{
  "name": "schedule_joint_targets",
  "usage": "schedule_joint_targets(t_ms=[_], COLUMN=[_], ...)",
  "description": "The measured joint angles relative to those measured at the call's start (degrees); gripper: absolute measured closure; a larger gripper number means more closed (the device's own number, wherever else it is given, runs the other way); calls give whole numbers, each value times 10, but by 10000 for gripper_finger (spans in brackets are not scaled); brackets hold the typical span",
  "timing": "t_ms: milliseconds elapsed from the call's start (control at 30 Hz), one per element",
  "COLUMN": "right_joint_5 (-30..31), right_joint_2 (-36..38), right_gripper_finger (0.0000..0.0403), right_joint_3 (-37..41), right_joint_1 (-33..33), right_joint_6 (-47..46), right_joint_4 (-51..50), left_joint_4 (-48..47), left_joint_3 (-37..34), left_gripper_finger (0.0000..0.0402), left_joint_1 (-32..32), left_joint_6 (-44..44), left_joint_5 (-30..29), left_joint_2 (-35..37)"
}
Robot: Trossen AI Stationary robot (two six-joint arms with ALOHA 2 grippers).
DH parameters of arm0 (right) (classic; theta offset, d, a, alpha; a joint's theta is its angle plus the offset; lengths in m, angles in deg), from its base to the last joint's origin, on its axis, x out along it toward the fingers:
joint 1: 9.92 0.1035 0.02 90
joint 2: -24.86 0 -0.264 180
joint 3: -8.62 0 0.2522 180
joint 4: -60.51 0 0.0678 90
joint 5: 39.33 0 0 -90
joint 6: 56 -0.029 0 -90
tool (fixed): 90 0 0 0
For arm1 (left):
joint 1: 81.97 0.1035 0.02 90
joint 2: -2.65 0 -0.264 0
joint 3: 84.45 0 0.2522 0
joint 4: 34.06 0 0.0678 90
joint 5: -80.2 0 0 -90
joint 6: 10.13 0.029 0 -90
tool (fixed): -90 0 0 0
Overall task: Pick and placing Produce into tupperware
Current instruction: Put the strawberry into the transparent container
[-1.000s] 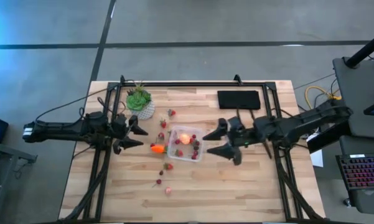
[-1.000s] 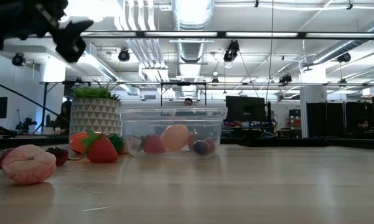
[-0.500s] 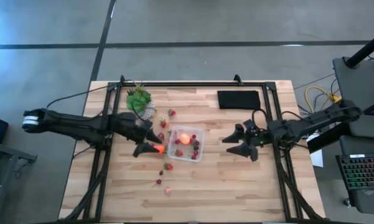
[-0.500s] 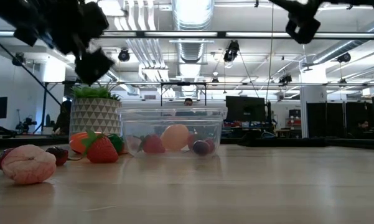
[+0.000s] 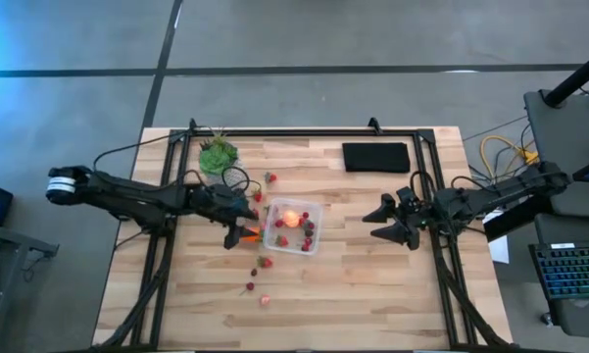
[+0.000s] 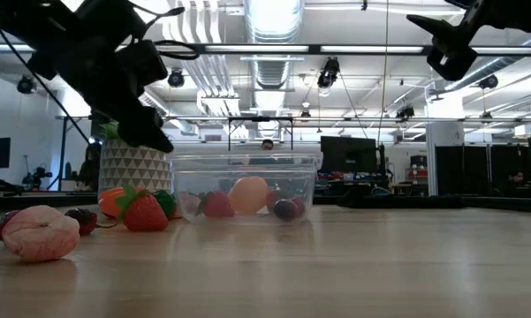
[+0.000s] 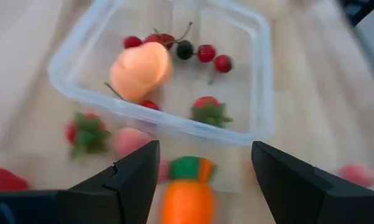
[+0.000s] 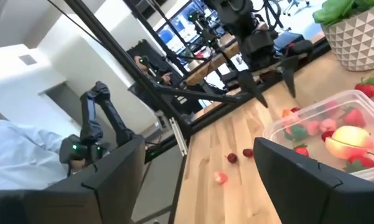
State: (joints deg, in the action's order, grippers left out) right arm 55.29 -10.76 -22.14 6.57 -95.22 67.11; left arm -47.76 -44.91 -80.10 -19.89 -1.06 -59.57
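At the left of the table, the left gripper (image 5: 243, 225) reaches in over the orange carrot (image 5: 247, 234), its fingers spread wide with nothing between them. In the left wrist view the carrot (image 7: 188, 198), green top toward the container, lies between the two open fingers (image 7: 135, 175) and just outside the container wall. Behind the gripper stands a green leafy plant in a pale patterned pot (image 5: 220, 156).

Loose pieces of produce lie on the wood around that side: a strawberry (image 5: 270, 177) near the plant, another strawberry (image 5: 265, 262) just in front of the container, and a pale pink piece (image 5: 266, 301) nearer the table's front edge. The low view shows a strawberry (image 6: 143, 212) beside the carrot and the pink piece (image 6: 41, 232) in the foreground.

The clear square tupperware (image 5: 316, 218) sits near the middle of the table, open-topped and upright. Inside it lie a round peach-coloured fruit (image 7: 140, 70), a cluster of small red and dark cherries (image 7: 199, 51) along one wall, and a strawberry (image 7: 209, 112) near the side closest to the carrot.

A black rectangular pad (image 5: 376, 156) lies toward the back edge. On the right, the right gripper (image 5: 390, 225) hangs above the table well apart from the tupperware, fingers wide open and empty.
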Motion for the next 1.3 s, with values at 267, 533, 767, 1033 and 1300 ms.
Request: schedule_joint_targets(t_ms=[267,533,767,1033,1300], right_joint_5=[0,-1,-2,-6,-6], right_joint_2=[3,3,3,3,2], right_gripper_finger=[106,110,106,112,106], right_joint_3=[3,-3,-3,-3,-4], right_joint_1=[0,0,0,0,0], right_joint_6=[-8,-8,-24,-28,-11], right_joint_4=[0,0,0,-1,-5], left_joint_4=[34,65,86,-51,-141], left_joint_3=[2,64,140,158,161], left_gripper_finger=[162,162,162,162,162], left_joint_1=[0,0,-1,0,0], left_joint_6=[89,117,117,116,-74], left_joint_5=[-61,-61,-57,-44,-46], left_joint_2=[-78,-179,-267,-248,-65])
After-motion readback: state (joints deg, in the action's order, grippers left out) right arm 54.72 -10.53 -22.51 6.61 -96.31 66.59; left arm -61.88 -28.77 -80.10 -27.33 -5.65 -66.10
